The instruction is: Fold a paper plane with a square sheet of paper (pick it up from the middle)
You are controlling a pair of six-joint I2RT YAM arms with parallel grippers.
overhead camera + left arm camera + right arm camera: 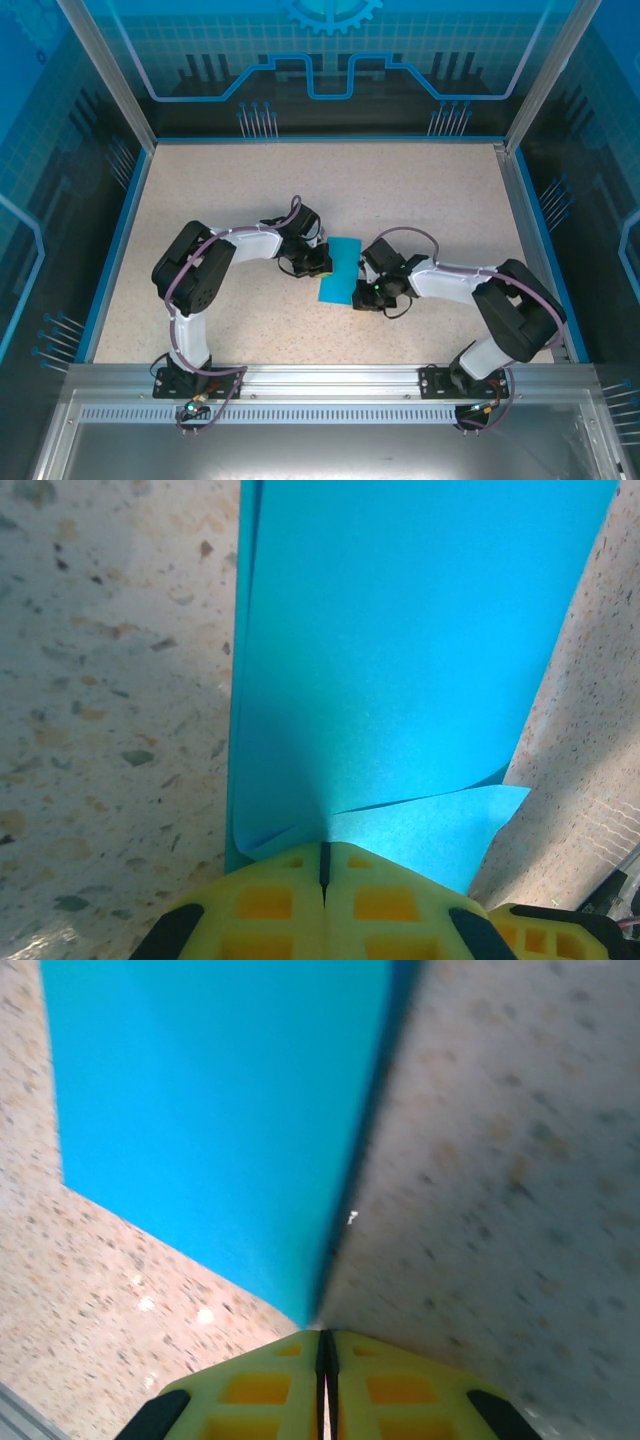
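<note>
Paper sheet (339,270), folded double, stretches over the worktop (300,180) between my jaws: left jaws pinched shut on one edge, right jaws part open at the opposite corner.

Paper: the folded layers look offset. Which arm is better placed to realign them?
Left, probably. The left gripper is shut on the square sheet of paper right where the top layer sits askew. The right gripper is part open and only meets one corner.

Left end effector (322,266) — paper (342,268) — right end effector (363,279), on table (430,190).
</note>
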